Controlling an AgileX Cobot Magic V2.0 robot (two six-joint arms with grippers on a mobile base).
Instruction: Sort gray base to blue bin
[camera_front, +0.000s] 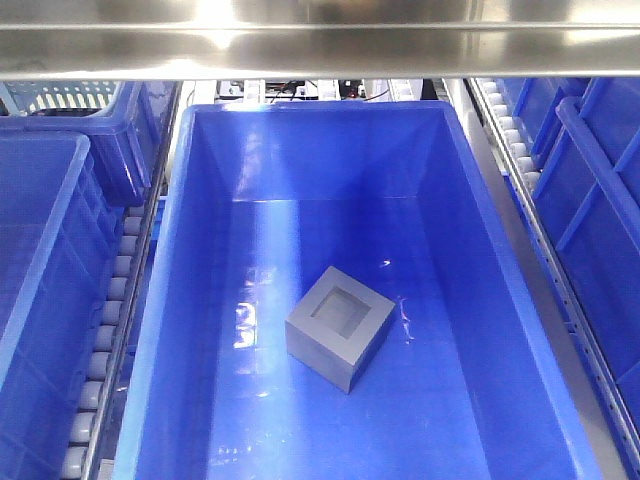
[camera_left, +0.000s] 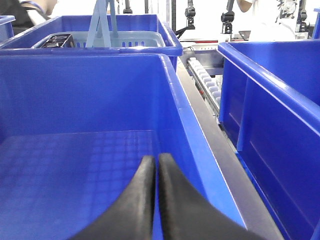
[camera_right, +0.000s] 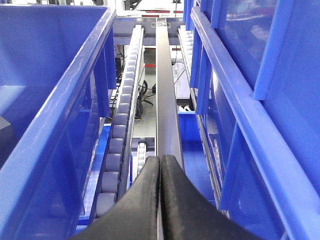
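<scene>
The gray base (camera_front: 341, 326) rests on the floor of the large blue bin (camera_front: 190, 260), near its middle, with the square recess facing up. No gripper shows in the front view. In the left wrist view my left gripper (camera_left: 155, 159) is shut with nothing between its black fingers, hovering over the floor of another blue bin (camera_left: 75, 95). The right wrist view has my right gripper (camera_right: 160, 159) shut and empty above the roller track (camera_right: 120, 135), between two bins. A dark gray corner (camera_right: 6, 131) peeks inside the bin to its left.
More blue bins flank the central one on the left (camera_front: 40, 260) and right (camera_front: 590, 200). A pale-blue slotted basket (camera_left: 105, 39) sits in a far bin. Roller conveyors (camera_front: 110, 330) run between the bins, and a metal shelf edge (camera_front: 320, 45) spans the top.
</scene>
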